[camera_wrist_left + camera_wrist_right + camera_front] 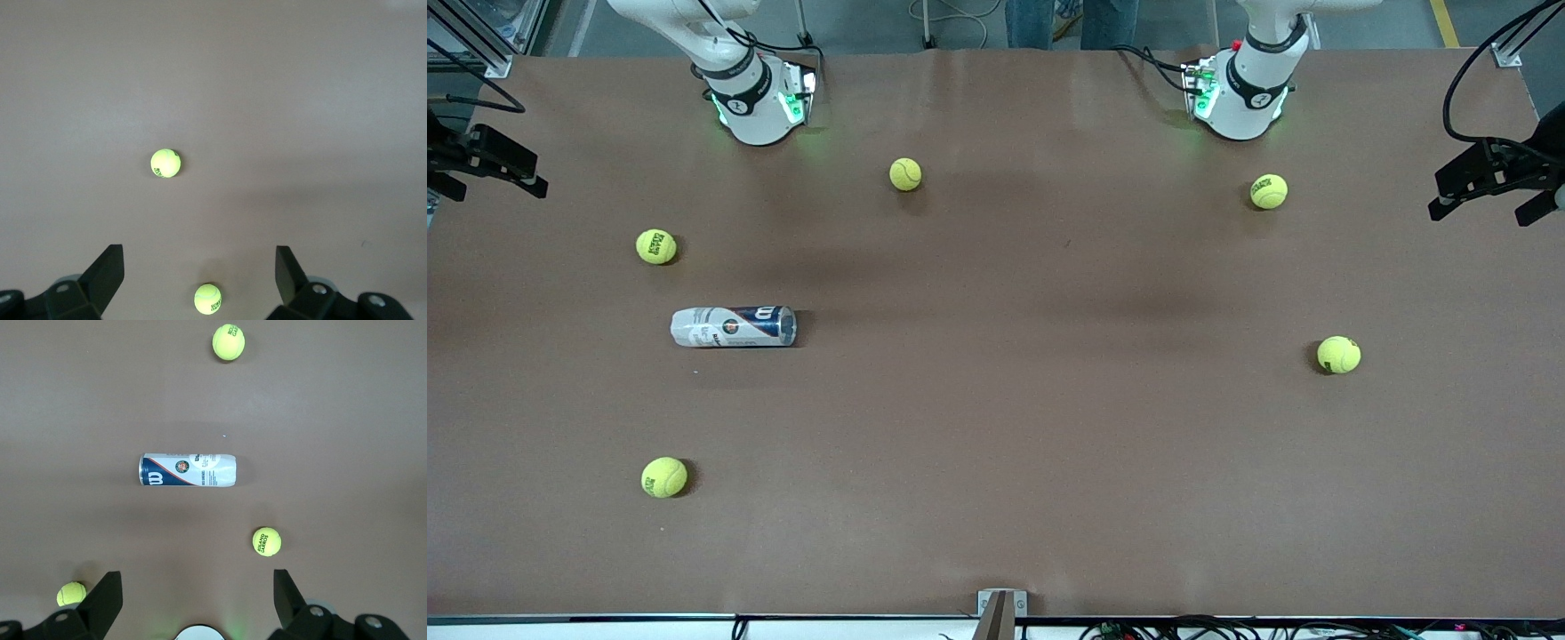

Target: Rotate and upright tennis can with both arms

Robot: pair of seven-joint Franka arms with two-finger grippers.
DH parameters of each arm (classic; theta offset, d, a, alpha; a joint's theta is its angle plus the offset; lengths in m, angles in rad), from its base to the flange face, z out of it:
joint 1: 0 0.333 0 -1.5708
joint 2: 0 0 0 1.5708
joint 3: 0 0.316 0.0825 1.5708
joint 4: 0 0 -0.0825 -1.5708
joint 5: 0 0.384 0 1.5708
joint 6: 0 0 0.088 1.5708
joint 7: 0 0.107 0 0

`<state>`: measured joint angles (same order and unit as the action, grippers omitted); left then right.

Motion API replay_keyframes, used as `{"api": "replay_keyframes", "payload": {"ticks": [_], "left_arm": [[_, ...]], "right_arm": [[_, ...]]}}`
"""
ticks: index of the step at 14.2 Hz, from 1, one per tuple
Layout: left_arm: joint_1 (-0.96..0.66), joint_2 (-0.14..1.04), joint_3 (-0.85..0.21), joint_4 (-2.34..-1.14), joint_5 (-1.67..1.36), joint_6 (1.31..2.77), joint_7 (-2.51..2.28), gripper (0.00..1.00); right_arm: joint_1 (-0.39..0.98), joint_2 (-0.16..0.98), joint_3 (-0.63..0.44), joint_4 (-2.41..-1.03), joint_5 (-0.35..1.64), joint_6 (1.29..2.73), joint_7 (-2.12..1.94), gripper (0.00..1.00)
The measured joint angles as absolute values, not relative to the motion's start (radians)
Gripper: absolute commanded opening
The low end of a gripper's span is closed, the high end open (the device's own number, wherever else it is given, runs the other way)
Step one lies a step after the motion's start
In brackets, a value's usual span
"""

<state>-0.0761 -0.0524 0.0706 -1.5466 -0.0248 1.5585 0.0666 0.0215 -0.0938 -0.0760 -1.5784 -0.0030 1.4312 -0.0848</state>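
The tennis can (733, 326) lies on its side toward the right arm's end of the table (996, 427). It looks light, smooth and prone to roll; gripping across its middle seems safest. The right gripper (193, 600) and left gripper (200, 280) hang wide open, empty.

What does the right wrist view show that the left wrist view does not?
Only the right wrist view shows the tennis can, lying on its side, with three tennis balls around it and the open right gripper high above. Only the left wrist view shows the open left gripper above two other balls, no can. Both share the bare brown table, each gripper holding nothing.
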Motion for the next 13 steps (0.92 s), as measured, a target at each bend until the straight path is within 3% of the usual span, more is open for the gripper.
{"api": "replay_keyframes", "payload": {"ticks": [13], "left_arm": [[-0.077, -0.052, 0.071, -1.546, -0.025, 1.56, 0.062, 1.0]], "right_arm": [[0.037, -0.096, -0.075, -1.531, 0.003, 1.415, -0.087, 1.0]]}}
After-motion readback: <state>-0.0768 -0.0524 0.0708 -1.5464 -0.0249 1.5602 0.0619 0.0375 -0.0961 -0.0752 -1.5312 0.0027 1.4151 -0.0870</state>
